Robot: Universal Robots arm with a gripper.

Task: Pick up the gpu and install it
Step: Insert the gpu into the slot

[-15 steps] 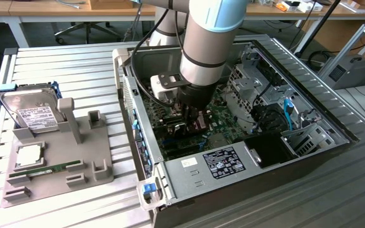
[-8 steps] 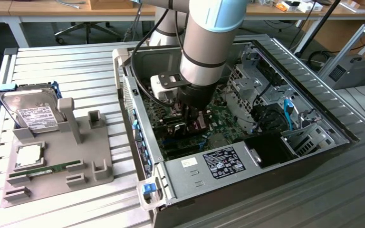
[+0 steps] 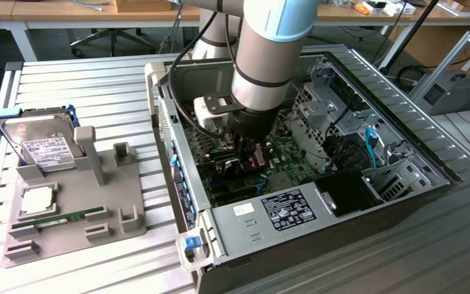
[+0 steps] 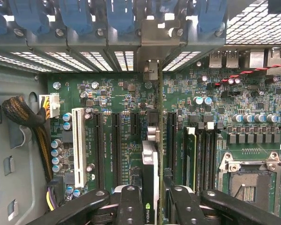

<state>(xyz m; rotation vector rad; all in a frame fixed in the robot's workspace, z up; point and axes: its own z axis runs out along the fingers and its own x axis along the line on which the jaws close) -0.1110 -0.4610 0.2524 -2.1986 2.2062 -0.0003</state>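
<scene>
The gpu, a thin dark board seen edge-on with a silver metal end bracket reaching up to the rear slot openings, stands upright between my fingers, inside the open computer case and just over the green motherboard. My hand is clamped on the gpu, its black, bolt-studded fingers pressing either face of the card. I judge the step in hand to be installation: the card is picked up and is being lined up with one of the long black expansion slots; whether its edge has entered the slot I cannot tell. The next move calls for keeping the card square to the slot and the bracket in its rear opening. Beside it run a white slot, glossy cylindrical capacitors and a braided cable bundle. Outside the case, on the ribbed metal table, a grey moulded holder carries a boxy silver hard drive.
</scene>
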